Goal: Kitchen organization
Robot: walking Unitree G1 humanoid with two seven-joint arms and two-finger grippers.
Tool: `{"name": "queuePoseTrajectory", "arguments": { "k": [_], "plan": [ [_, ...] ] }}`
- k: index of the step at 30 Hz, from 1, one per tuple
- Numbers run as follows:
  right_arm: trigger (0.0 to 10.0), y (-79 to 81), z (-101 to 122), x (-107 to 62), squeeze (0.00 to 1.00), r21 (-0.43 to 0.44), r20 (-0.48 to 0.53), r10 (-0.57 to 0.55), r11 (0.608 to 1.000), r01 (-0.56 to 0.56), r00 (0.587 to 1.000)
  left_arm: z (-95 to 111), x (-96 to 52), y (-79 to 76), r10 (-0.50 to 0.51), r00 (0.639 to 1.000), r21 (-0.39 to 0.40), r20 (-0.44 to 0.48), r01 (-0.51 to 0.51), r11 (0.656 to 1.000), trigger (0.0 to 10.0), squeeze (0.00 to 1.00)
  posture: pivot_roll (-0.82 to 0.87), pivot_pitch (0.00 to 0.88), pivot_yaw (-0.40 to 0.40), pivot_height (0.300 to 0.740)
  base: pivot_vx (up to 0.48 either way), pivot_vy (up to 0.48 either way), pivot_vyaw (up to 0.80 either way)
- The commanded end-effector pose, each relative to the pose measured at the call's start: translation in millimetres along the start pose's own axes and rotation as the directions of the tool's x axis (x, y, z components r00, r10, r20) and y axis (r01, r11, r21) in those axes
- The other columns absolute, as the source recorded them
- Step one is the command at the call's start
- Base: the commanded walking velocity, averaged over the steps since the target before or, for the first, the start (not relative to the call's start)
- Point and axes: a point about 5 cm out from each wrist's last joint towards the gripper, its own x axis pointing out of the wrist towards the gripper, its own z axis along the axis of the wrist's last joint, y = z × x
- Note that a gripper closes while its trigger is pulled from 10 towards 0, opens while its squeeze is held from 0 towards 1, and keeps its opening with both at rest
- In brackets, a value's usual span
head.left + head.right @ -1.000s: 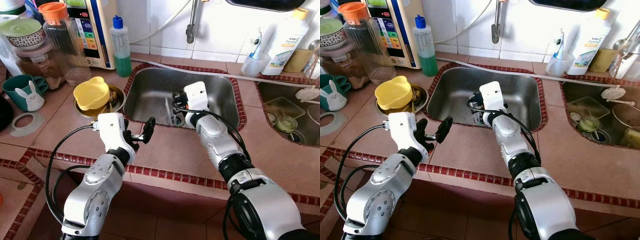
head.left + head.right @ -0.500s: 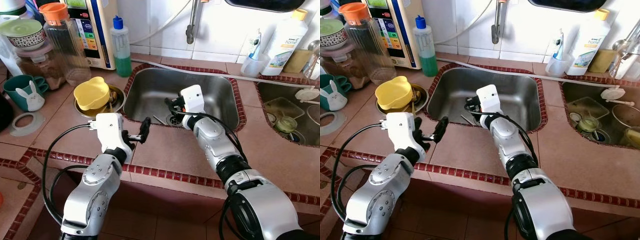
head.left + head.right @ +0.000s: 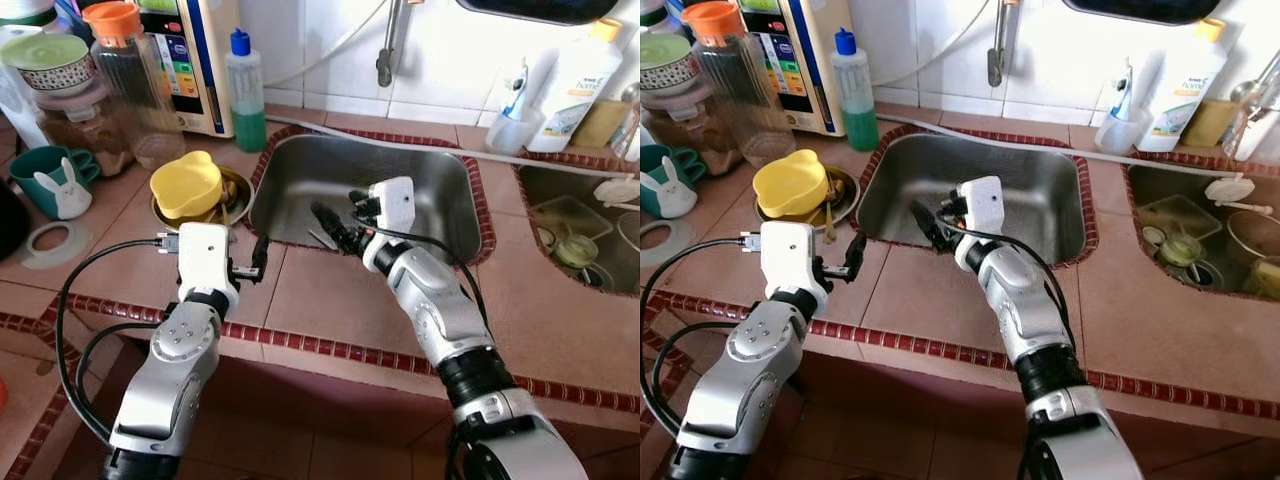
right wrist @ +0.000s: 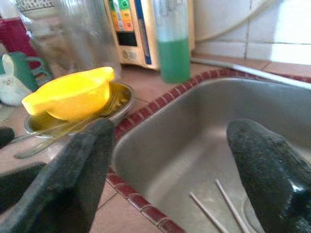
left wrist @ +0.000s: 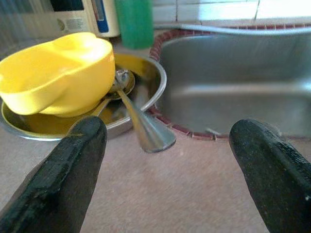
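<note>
An upright yellow bowl (image 3: pixel 185 185) lies in a shallow steel dish (image 3: pixel 238 192) on the counter, left of the steel sink (image 3: pixel 425 180). Spoons (image 5: pixel 141 121) rest in the dish, one handle sticking out over its rim. My left gripper (image 3: pixel 252 264) hovers low over the counter just in front of the dish, open, with nothing between its fingers. My right gripper (image 3: pixel 335 227) is open and holds nothing above the sink's near-left corner, pointing toward the dish. Two thin sticks (image 4: pixel 214 201) lie on the sink floor.
Behind the dish stand a green soap bottle (image 3: pixel 247 95), a glass jar with an orange lid (image 3: pixel 135 85) and a microwave oven (image 3: pixel 195 55). A teal bunny mug (image 3: pixel 45 180) is at far left. A second sink (image 3: pixel 580 225) with dishes is at right.
My right gripper has drawn back from the drain to the sink's near-left corner and turned toward the dish. My left gripper has swung left, closer to the dish.
</note>
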Motion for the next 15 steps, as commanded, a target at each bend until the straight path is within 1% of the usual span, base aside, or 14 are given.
{"name": "queuePoseTrajectory", "arguments": {
  "k": [1, 4, 5, 6, 7, 8, 9, 10, 11, 12, 13, 15],
  "plan": [
    [10.0, 6.5, 3, -4.9, 1.00, 0.011, 0.000, 0.032, 0.999, -0.032, 0.999, -7, 1.5, 1.0, -0.002, 1.000, 0.057, -0.006, 0.002, 0.998, 10.0, 1.00, 0.03, 0.116, -0.008, 0.740, 0.000, 0.000, 0.00],
    [10.0, 8.4, 3, -7.0, 1.00, 0.019, -0.002, 0.038, 0.999, -0.038, 0.999, -8, 2.2, 1.3, -0.003, 1.000, 0.068, -0.004, 0.003, 0.998, 10.0, 1.00, 0.03, 0.116, -0.008, 0.740, 0.000, 0.000, 0.00],
    [10.0, 11.4, 3, -8.8, 1.00, 0.028, -0.002, 0.047, 0.999, -0.047, 0.999, -9, 4.5, 1.7, 0.002, 1.000, 0.095, 0.000, -0.002, 0.995, 10.0, 0.60, 0.03, 0.116, -0.009, 0.740, 0.000, 0.000, 0.00],
    [10.0, 11.4, 3, -8.8, 1.00, 0.028, -0.002, 0.047, 0.999, -0.047, 0.999, -9, 4.5, 1.7, 0.002, 1.000, 0.095, 0.000, -0.002, 0.995, 10.0, 0.60, 0.03, 0.116, -0.009, 0.740, 0.000, 0.000, 0.00],
    [10.0, 14.9, 4, -9.9, 1.00, 0.046, -0.001, 0.057, 0.997, -0.057, 0.998, -10, 7.5, 1.0, -0.003, 1.000, 0.130, 0.004, 0.002, 0.991, 10.0, 0.00, 0.02, 0.115, -0.012, 0.740, 0.000, 0.000, 0.00],
    [10.0, 18.9, 5, -10.7, 1.00, 0.064, 0.001, 0.070, 0.995, -0.070, 0.998, -10, 10.6, 0.5, -0.004, 1.000, 0.162, 0.012, 0.002, 0.987, 10.0, 0.00, 0.02, 0.115, -0.013, 0.740, 0.000, 0.000, 0.00],
    [10.0, 18.9, 5, -10.7, 1.00, 0.064, 0.001, 0.070, 0.995, -0.070, 0.998, -10, 10.6, 0.5, -0.004, 1.000, 0.162, 0.012, 0.002, 0.987, 10.0, 0.00, 0.02, 0.115, -0.013, 0.740, 0.000, 0.000, 0.00],
    [10.0, 23.7, 6, -11.6, 1.00, 0.094, 0.001, 0.092, 0.991, -0.091, 0.996, -10, 13.8, -0.1, -0.007, 1.000, 0.190, 0.021, 0.003, 0.982, 10.0, 0.00, 0.02, 0.115, -0.013, 0.740, 0.000, 0.000, 0.00],
    [10.0, 23.7, 6, -11.6, 1.00, 0.094, 0.001, 0.092, 0.991, -0.091, 0.996, -10, 13.8, -0.1, -0.007, 1.000, 0.190, 0.021, 0.003, 0.982, 10.0, 0.00, 0.02, 0.115, -0.013, 0.740, 0.000, 0.000, 0.00],
    [10.0, 33.2, 9, -15.2, 1.00, 0.162, -0.002, 0.144, 0.977, -0.141, 0.990, -8, 18.6, -1.2, -0.014, 0.999, 0.230, 0.040, 0.005, 0.973, 10.0, 0.00, 0.01, 0.118, -0.013, 0.740, 0.000, 0.000, 0.00],
    [10.0, 40.6, 12, -19.4, 1.00, 0.209, -0.008, 0.184, 0.962, -0.179, 0.983, -6, 21.9, -1.8, -0.019, 0.998, 0.256, 0.055, 0.004, 0.967, 10.0, 0.00, 0.01, 0.118, -0.013, 0.740, 0.000, 0.000, 0.00],
    [10.0, 40.6, 12, -19.4, 1.00, 0.209, -0.008, 0.184, 0.962, -0.179, 0.983, -6, 21.9, -1.8, -0.019, 0.998, 0.256, 0.055, 0.004, 0.967, 10.0, 0.00, 0.01, 0.118, -0.013, 0.740, 0.000, 0.000, 0.00]
  ]
}}
